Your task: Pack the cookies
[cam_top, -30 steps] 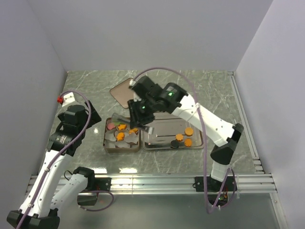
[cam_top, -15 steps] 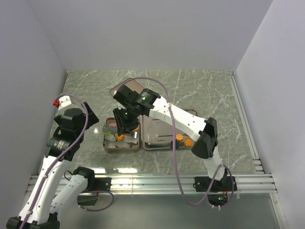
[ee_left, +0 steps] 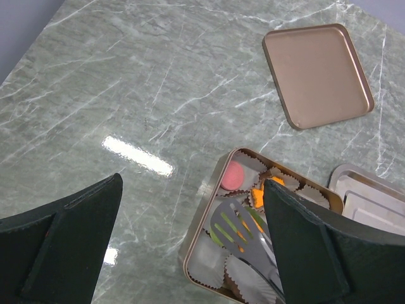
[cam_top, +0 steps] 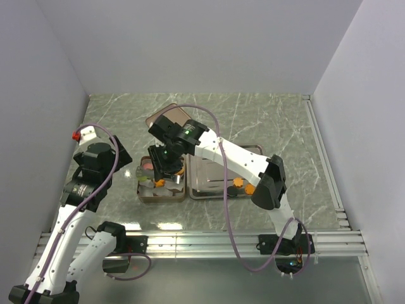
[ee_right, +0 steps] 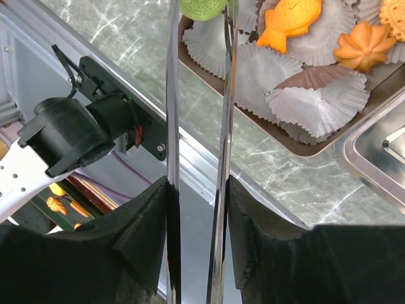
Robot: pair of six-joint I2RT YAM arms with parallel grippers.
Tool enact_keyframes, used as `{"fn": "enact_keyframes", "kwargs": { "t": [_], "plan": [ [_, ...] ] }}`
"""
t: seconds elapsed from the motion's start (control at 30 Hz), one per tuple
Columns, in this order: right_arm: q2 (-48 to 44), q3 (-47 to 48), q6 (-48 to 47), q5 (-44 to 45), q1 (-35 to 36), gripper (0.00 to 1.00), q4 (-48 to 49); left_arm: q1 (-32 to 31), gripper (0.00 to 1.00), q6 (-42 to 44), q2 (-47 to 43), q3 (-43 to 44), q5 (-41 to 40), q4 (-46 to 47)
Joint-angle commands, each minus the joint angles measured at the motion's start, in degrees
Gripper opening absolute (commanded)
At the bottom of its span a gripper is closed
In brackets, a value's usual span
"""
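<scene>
A green marbled table (cam_top: 266,120) is enclosed by white walls (cam_top: 190,44). Cookies (ee_right: 291,19) are held in a brown tin (cam_top: 158,197) lined with pleated paper cups (ee_right: 316,101); others lie on a steel tray (cam_top: 209,180). Over the tin, metal tongs (ee_right: 171,126) carrying a green cookie (ee_right: 202,6) are clamped by the outstretched right gripper (ee_right: 197,190). The left gripper (ee_left: 191,182) is spread wide, empty.

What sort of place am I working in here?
Probably a lab robot test cell, not a kitchen: plain white walls box in a grey-green marble-pattern tabletop, with a silver aluminium rail along its near edge.
</scene>
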Motion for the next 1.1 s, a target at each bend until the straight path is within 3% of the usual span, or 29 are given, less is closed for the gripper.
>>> {"fn": "enact_keyframes", "kwargs": {
  "t": [0.0,0.53,0.77,1.07],
  "plan": [
    [1.4,1.8,-0.5,0.1,-0.3,0.47,1.8,-0.2,0.99,-0.1,-0.2,0.1,0.5,2.0],
    [1.7,4.0,-0.4,0.7,-2.0,0.56,1.0,-0.2,1.00,0.1,-0.2,0.0,1.0,2.1],
    [-3.8,5.6,-0.7,3.8,-4.2,0.56,-2.1,-0.2,0.99,0.0,-0.3,0.0,0.8,2.1],
    [-23.4,-16.9,-2.3,15.9,-10.3,0.56,-8.7,-0.2,0.99,0.4,-0.2,-0.2,1.6,2.4]
  ]
}}
